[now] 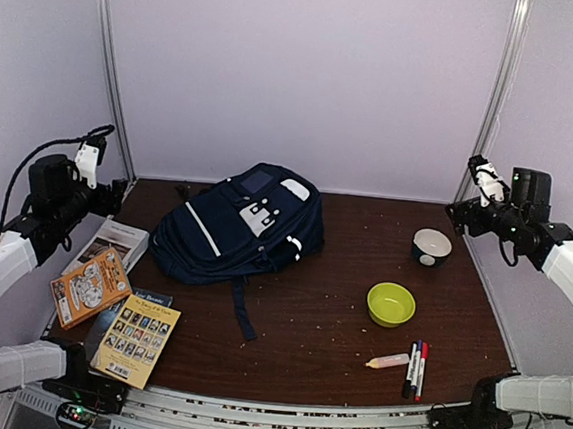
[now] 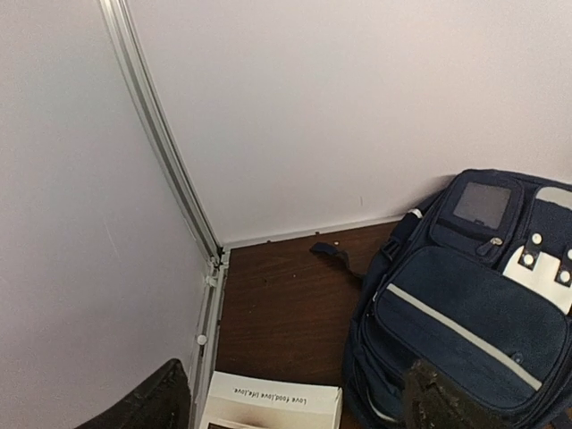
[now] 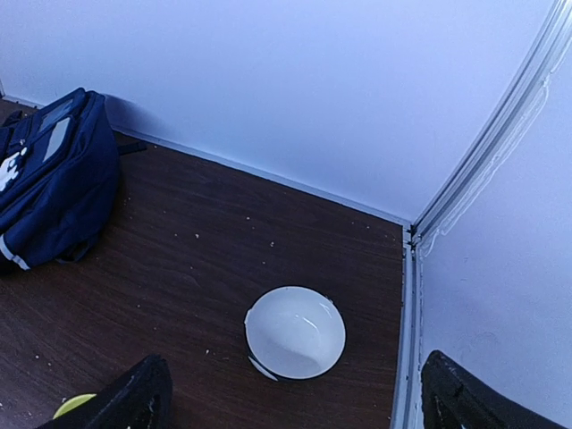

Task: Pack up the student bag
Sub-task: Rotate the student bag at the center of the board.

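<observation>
The student bag [image 1: 240, 226], a navy-blue backpack with a thin white stripe, lies flat and closed at the back middle of the table. It also shows in the left wrist view [image 2: 465, 313] and the right wrist view [image 3: 54, 188]. My left gripper [image 1: 115, 198] is raised at the far left, open and empty, above a white book [image 2: 268, 404]. My right gripper [image 1: 457, 214] is raised at the far right, open and empty, above a white bowl [image 3: 295, 332]. Both grippers are apart from the bag.
An orange book [image 1: 90, 286] and a yellow book [image 1: 137, 340] lie at the front left. A green bowl [image 1: 391, 304], the white bowl [image 1: 431, 246], markers [image 1: 416, 368] and a cream tube [image 1: 388, 361] lie on the right. White walls enclose three sides.
</observation>
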### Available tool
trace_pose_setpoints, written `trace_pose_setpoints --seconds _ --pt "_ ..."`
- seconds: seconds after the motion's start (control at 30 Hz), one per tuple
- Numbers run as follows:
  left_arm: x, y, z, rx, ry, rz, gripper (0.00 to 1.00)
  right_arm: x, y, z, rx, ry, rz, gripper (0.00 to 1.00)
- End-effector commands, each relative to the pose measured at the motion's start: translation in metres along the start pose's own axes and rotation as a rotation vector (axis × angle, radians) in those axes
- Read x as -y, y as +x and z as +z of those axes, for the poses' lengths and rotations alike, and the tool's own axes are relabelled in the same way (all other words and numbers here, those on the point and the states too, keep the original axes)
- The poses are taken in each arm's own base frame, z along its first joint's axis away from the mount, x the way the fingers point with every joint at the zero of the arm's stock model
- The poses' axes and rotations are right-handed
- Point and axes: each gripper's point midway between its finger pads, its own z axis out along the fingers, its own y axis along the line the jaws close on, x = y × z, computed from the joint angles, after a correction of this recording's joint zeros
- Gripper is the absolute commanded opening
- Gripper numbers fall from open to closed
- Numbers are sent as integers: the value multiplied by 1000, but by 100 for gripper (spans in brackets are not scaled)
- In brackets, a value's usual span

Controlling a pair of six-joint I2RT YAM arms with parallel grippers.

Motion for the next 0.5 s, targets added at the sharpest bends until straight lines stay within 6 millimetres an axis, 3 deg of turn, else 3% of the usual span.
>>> trace_pose_setpoints --seconds 0.0,0.17,0.33,0.47 --pt "-3 -31 18 -2 -6 -125 85 -12 -26 10 39 -116 66 99" --pt "4 -35 51 -136 34 -223 85 -65 -42 25 -13 -304 -49 94" --pt "28 -18 83 -287 136 -333 82 -135 -54 33 -24 -425 -221 86" --pt "56 4 98 -412 249 -450 79 -199 -50 34 -34 -540 -319 78"
